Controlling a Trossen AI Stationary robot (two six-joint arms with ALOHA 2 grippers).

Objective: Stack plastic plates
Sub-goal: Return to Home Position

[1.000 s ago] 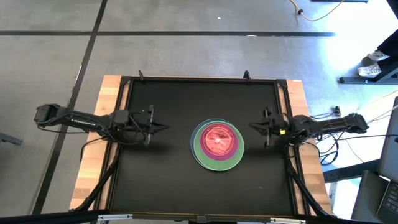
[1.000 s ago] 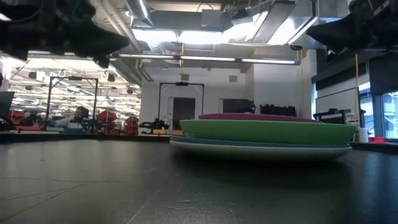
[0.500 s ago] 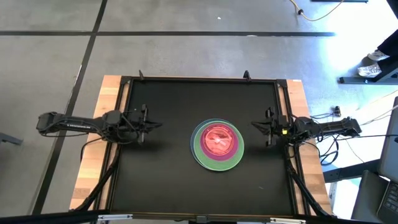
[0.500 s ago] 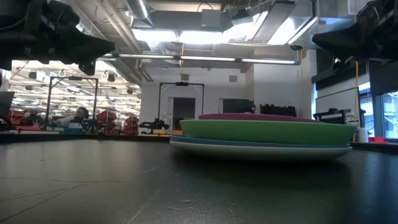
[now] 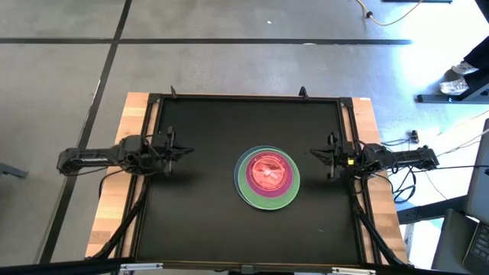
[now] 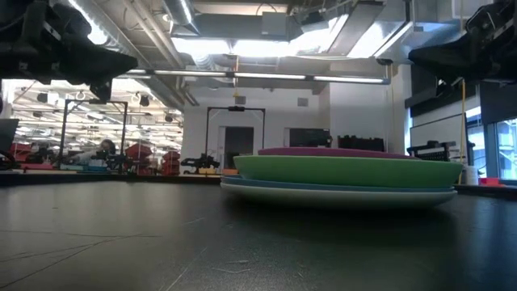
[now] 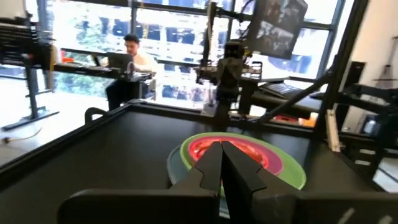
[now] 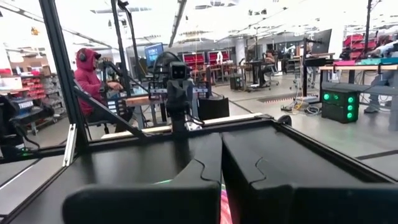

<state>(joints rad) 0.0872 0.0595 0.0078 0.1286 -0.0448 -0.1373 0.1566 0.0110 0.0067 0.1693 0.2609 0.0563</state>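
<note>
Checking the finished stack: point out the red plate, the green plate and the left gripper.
red plate [image 5: 267, 169]: high view, its centre.
green plate [image 6: 347, 170]: low view, its side wall.
left gripper [image 5: 188, 150]: high view, between fingertips.

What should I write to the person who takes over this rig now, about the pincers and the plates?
The left pincer is shut and empty, near the table's left edge; the right pincer is shut and empty, near the right edge.
The plates form one stack, right of centre, red plate on top.
Done: stacking.
Left: probably only parking the arms.
</note>
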